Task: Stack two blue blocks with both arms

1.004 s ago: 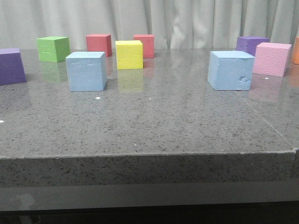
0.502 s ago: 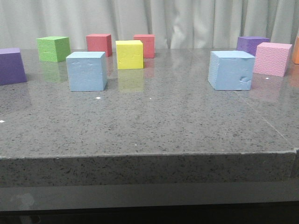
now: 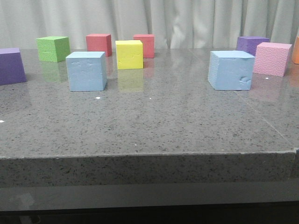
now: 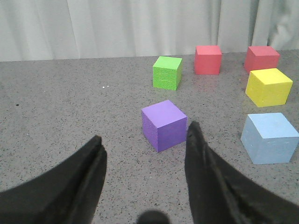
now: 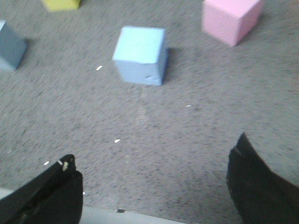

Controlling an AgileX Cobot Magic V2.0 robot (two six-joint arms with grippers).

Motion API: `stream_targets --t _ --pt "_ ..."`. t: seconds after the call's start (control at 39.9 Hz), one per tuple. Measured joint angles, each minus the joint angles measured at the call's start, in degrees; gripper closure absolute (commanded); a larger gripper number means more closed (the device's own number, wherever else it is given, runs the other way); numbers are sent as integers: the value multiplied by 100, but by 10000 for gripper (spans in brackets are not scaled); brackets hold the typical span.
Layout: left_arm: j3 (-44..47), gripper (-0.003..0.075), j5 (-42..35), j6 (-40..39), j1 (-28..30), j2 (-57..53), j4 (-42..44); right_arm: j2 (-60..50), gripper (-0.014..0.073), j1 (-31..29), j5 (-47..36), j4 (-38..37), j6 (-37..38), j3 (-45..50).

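Both pale sky-blue foam cubes sit apart on the speckled grey stone tabletop, unstacked. The left end effector hangs well above the tabletop with its black fingers spread and nothing between them. Straight ahead of it, well beyond and below the fingertips, stands a purple foam cube; the left blue cube lies off to that end effector's right, well outside its jaws. Beyond the purple cube are a green foam cube, two red foam cubes and a yellow foam cube.

The right end effector is also wide open and empty — the dented blue cube sits well ahead of it, roughly centred between the fingers, with a pink foam cube further off to its right.
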Motion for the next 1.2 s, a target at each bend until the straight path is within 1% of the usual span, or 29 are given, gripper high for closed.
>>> stream_targets --t 0.13,0.2,0.3,0.4,0.5,0.63,0.88,1.0,1.2 --pt "0 356 0 0 0 0 0 772 -40 371 385 52 -84 -588" --pt "0 356 0 0 0 0 0 1271 -40 657 568 19 32 -966" --pt "0 356 0 0 0 0 0 1934 -39 1099 710 -419 635 -1491" --pt "0 356 0 0 0 0 0 2538 -37 1509 799 -1185 1429 -1981" --pt "0 356 0 0 0 0 0 3183 -33 1814 903 -1752 2154 -2514" --pt "0 356 0 0 0 0 0 3905 -33 1887 1111 -2049 2582 -3115" --pt "0 356 0 0 0 0 0 4998 -33 1887 1215 -2206 2806 -4012" --pt "0 356 0 0 0 0 0 5303 -33 1822 1224 -2206 2806 -4241" --pt "0 356 0 0 0 0 0 5540 -33 1602 1224 -2209 2813 -4277"
